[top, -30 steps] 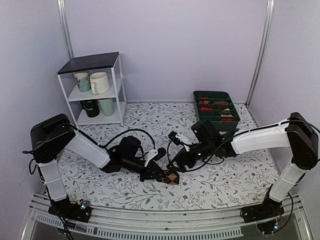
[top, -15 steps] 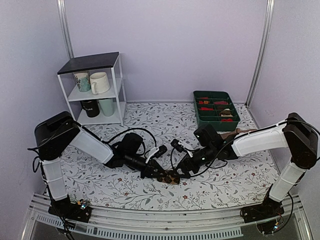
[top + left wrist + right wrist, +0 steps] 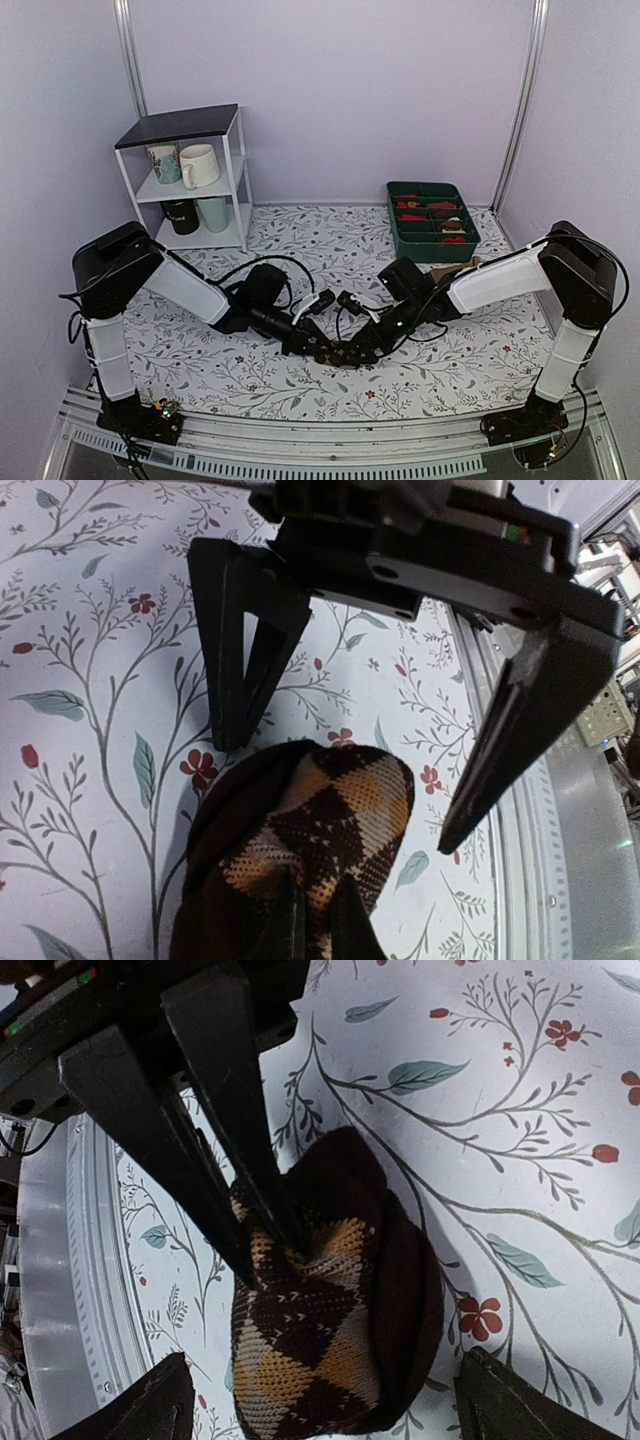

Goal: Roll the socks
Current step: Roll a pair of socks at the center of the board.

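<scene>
- The left hand [image 3: 318,895] is shut tight, and a fold of the socks [image 3: 320,820] is pinched between its two fingers.
- The right hand [image 3: 330,1405] is held wide open, with one finger on each side of the bundle and nothing gripped.
- The socks are seen as a short, fat roll on the flowery table cover [image 3: 520,1160], toward the front of the table, between the two hands.
- If the left hand is opened too soon, the roll may be sprung open, because soft knit is pushed back by its own folds.
- If the right hand is pushed farther in and closed, the left fingers may be squeezed too, because they are dug into the roll just beyond the tips of the open fingers.
- If only the top layer is caught by the right hand, the roll may be pulled apart when it is lifted.
- If the pinched fold is tugged sideways, the whole bundle may be dragged and the cover wrinkled.
- The green tray [image 3: 432,215] is set well apart at the back, so a loosely held roll may be dropped if it is carried there.
</scene>
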### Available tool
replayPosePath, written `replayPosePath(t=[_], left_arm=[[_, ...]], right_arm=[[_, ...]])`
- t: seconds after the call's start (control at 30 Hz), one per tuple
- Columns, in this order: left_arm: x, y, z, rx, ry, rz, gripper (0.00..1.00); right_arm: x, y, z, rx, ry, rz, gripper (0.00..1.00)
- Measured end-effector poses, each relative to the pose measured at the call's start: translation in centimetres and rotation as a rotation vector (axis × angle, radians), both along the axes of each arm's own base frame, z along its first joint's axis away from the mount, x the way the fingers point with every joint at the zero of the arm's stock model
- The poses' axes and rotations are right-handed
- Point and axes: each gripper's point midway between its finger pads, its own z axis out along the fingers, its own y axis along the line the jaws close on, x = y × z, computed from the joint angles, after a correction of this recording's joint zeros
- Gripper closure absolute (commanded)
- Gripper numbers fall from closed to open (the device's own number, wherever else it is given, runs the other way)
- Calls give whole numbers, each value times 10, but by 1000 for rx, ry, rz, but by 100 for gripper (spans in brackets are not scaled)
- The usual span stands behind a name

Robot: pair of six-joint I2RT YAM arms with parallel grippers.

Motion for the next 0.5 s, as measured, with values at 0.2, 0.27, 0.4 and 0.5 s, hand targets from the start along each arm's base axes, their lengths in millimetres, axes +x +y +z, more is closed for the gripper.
replayPosePath(t=[0.2, 0.27, 0.4, 0.5], left_arm=[[1, 0, -1, -2, 32, -14, 100], [2, 0, 1, -7, 41, -18, 100], [2, 0, 1, -12, 53, -24, 100], [2, 0, 0, -13, 61, -28, 100]], right_arm=[[8, -1, -2, -20, -20, -37, 10], [9, 0, -1, -17, -19, -44, 12], [5, 2, -1, 8, 8, -48, 15], [-1, 5, 0, 40, 39, -40, 22]])
